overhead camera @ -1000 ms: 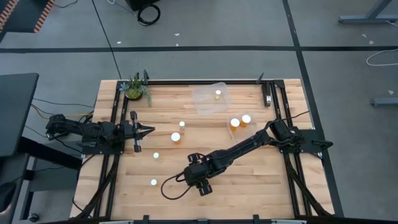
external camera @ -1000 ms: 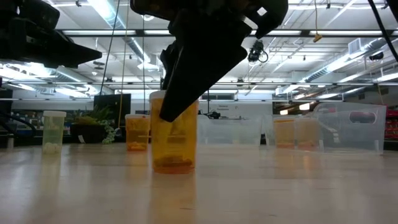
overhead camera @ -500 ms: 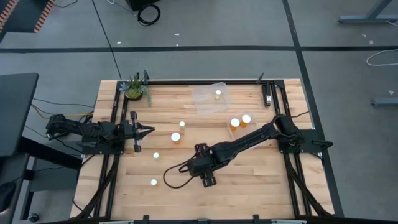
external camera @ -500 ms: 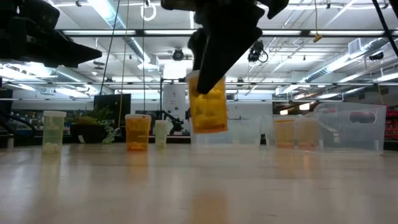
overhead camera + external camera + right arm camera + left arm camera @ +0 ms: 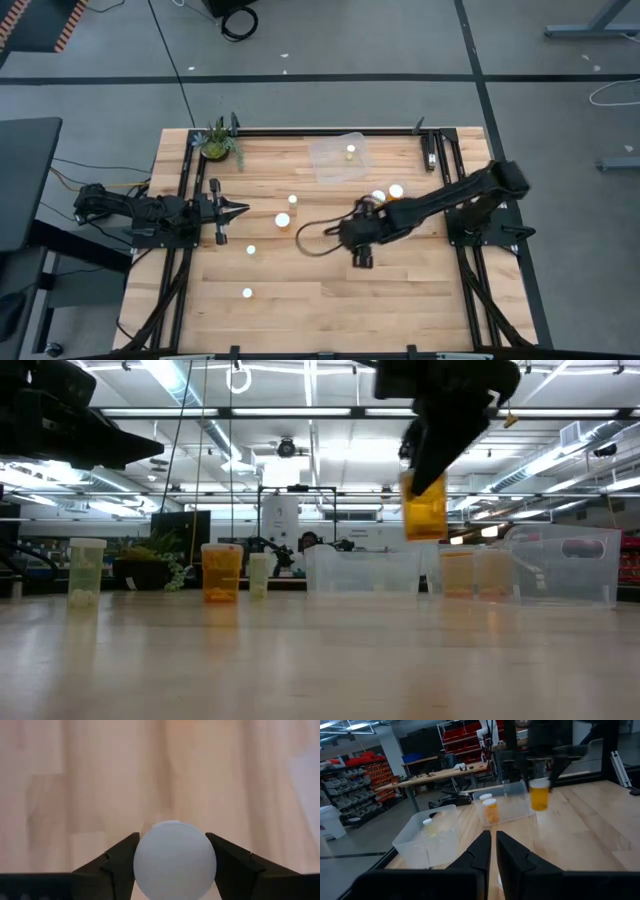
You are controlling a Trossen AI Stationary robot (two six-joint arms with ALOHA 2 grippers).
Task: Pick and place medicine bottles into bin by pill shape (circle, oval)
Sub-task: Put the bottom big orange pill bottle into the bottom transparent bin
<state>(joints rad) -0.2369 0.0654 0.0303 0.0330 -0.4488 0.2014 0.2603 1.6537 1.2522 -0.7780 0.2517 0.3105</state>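
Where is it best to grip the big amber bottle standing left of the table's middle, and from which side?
Probably grip the amber bottle across its round white cap, coming straight down from above: it stands upright, with room on its sides.

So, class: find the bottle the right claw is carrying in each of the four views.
High view: hidden under the right claw, mid-table.
Low view: carried bottle hangs in the air, upper right.
Left wrist view: amber, top centre.
Right wrist view: white cap between the fingers.
Shared landmark: clear bin.
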